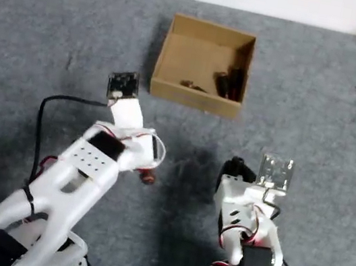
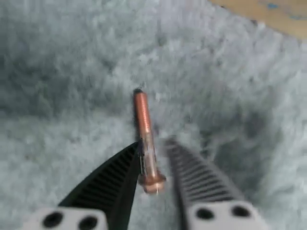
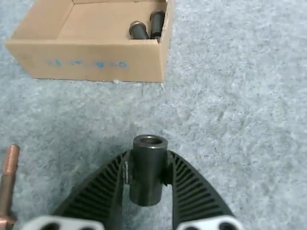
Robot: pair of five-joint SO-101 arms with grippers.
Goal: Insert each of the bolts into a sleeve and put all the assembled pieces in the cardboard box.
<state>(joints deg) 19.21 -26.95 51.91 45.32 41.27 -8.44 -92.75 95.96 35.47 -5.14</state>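
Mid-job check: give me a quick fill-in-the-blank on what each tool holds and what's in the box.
1. The left tool is open above a copper ____.
2. The right tool is shut on a dark, hollow ____.
3. Some dark pieces lie inside the cardboard ____.
Missing words: bolt; sleeve; box.

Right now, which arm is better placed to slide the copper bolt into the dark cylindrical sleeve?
Left, probably: the left gripper is open above the copper bolt, shaft free, while the right gripper steadies the dark cylindrical sleeve, bore exposed.
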